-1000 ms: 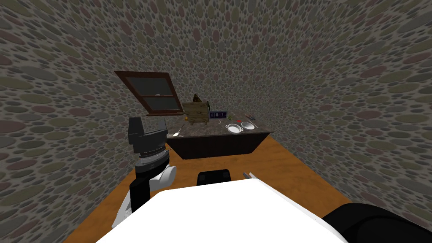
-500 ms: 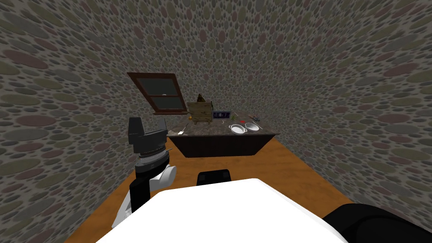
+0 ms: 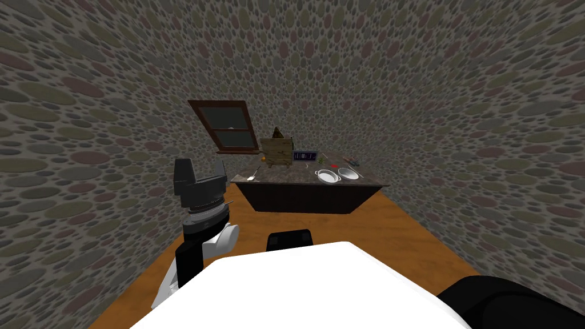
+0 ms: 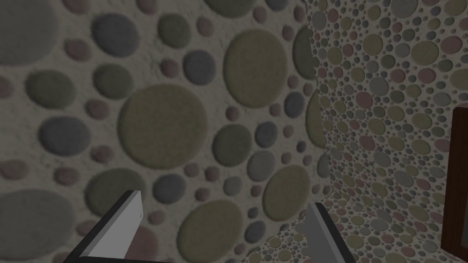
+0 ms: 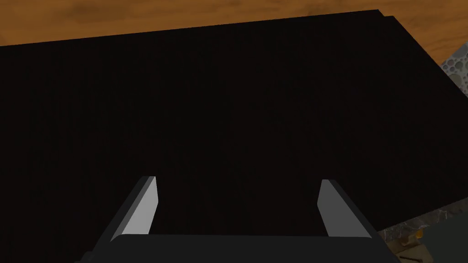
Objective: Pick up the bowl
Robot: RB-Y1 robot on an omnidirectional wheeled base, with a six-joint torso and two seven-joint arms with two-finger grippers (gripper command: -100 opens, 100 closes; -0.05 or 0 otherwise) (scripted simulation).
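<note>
Bowl (image 3: 348, 172): white, on the counter (image 3: 303, 197) at the far end of the room, near the counter's right front corner. Just left of the bowl sits a white dish with two handles (image 3: 329, 176). The two are close, but I cannot tell whether they touch.

Further left on the counter:
- a wooden crate (image 3: 276, 152) toward the back
- a clock (image 3: 304, 155) just right of the crate
- a spoon (image 3: 252, 174) near the left edge

A window (image 3: 226, 125) is on the wall, left of the crate. Wood floor (image 3: 365, 228) lies between me and the counter, and the bowl is well apart from both grippers.

Left arm (image 3: 201, 228): raised at my near left. Left gripper (image 4: 224, 228): fingers spread wide.

Right gripper (image 5: 237, 205): fingers spread wide, pointing at a flat black surface (image 5: 228, 100), with floor past that surface's far edge.
</note>
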